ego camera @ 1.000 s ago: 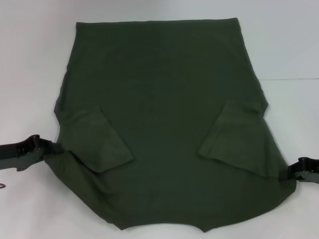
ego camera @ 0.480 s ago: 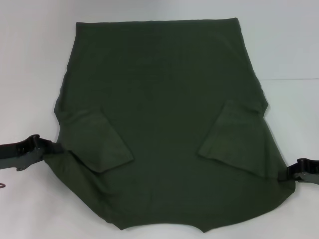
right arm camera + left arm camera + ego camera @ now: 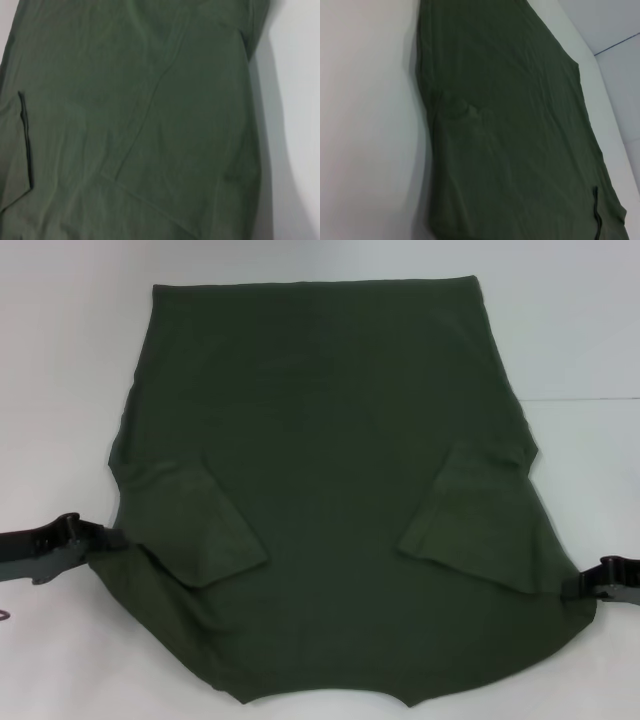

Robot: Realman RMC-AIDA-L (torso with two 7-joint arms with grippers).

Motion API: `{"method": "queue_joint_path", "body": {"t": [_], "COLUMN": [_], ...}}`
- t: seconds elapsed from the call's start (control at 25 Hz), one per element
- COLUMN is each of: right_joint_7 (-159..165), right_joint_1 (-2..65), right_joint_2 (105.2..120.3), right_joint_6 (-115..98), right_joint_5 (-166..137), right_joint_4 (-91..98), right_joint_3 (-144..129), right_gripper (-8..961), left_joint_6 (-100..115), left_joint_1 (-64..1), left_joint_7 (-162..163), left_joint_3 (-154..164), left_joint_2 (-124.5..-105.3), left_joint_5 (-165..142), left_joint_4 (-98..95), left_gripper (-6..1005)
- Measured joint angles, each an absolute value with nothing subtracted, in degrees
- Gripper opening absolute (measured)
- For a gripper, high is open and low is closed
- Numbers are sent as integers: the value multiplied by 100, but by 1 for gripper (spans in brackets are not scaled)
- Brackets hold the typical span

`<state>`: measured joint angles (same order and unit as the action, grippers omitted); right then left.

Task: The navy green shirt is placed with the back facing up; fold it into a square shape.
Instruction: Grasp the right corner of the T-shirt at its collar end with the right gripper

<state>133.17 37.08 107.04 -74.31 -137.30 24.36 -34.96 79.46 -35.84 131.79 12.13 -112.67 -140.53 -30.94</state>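
- The navy green shirt (image 3: 330,490) lies spread flat on the white counter (image 3: 60,390), plain side up, with both sleeves folded inward onto the body.
- The left gripper (image 3: 100,537) sits at the shirt's near left edge, touching the cloth; it pinches the fabric.
- The right gripper (image 3: 580,585) meets the near right edge; it most likely pinches the fabric too.

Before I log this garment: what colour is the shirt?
Plain dark olive green shirt, clearest in the head view.
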Motion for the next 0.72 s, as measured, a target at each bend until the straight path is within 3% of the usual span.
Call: {"method": "queue_joint_path", "body": {"t": [0.4,0.72], "right_joint_7": [12450,11676], "right_joint_1": [3399,3169], "right_joint_2": [10646,10516], "right_joint_6": [-8155,-8907], "right_joint_5": [-13714,-13709], "right_joint_4": [2977,3087], "right_joint_3": [-3199,-2888], "right_gripper": [38,38], "left_joint_6": [8729,9761], "left_joint_1": [-3473,-3217], "left_joint_7": [12797,12631], "left_joint_3": [1211,1213], "left_joint_2": [-11217,-11098], "left_joint_5": [-14092,-14251], "left_joint_4": [-3362,-3880], "left_gripper": [2,2]}}
